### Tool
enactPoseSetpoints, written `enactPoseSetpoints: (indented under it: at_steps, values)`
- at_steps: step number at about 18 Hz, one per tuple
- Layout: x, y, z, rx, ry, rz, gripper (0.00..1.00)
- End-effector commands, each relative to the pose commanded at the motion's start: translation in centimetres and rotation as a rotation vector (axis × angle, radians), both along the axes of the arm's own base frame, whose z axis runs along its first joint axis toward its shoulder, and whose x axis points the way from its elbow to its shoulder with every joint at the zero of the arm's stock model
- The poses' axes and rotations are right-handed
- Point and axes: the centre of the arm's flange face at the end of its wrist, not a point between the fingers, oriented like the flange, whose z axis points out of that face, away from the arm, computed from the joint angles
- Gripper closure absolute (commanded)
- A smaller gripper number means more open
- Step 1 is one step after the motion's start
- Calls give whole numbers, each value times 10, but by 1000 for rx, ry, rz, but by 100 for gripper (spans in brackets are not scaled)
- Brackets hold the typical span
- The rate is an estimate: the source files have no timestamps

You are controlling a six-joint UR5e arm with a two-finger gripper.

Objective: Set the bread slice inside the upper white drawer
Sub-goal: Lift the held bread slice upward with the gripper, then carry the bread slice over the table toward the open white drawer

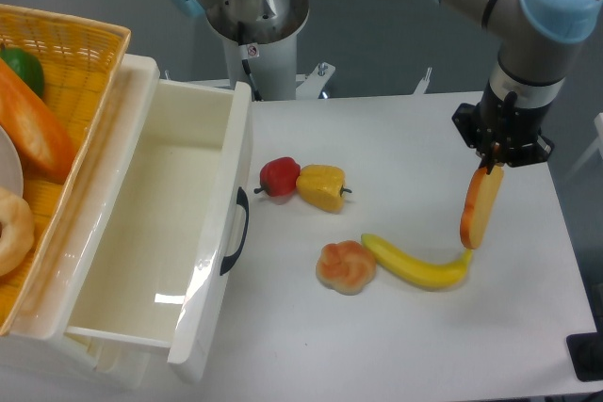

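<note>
The bread slice (481, 208) hangs on edge from my gripper (492, 166), orange crust outward, its lower end just above the right tip of the banana. The gripper is shut on the slice's top, at the right side of the table, with the slice lifted off the surface. The upper white drawer (179, 233) stands pulled open at the left, its inside bare, its dark curved handle (237, 230) facing the table's middle. The drawer is far to the left of the gripper.
A yellow banana (415, 264) lies under the slice. A knotted pinkish bun (346, 266), a yellow pepper (321, 186) and a red pepper (279, 177) lie mid-table. A yellow wicker basket (66, 54) holding a baguette (33, 134) sits at the far left. The robot base (252, 21) stands behind.
</note>
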Motion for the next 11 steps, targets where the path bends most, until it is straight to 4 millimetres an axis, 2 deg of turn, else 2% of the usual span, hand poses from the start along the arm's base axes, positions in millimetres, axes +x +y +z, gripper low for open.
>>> enactPoseSetpoints:
  at_steps: [2,5,9,11]
  values:
    - [3,2,5,7,7,6,100]
    - [14,5,24,54,18,50,100]
    - [43,5,57,128,-3,98,100]
    - [60,16,61,141,-28,121,100]
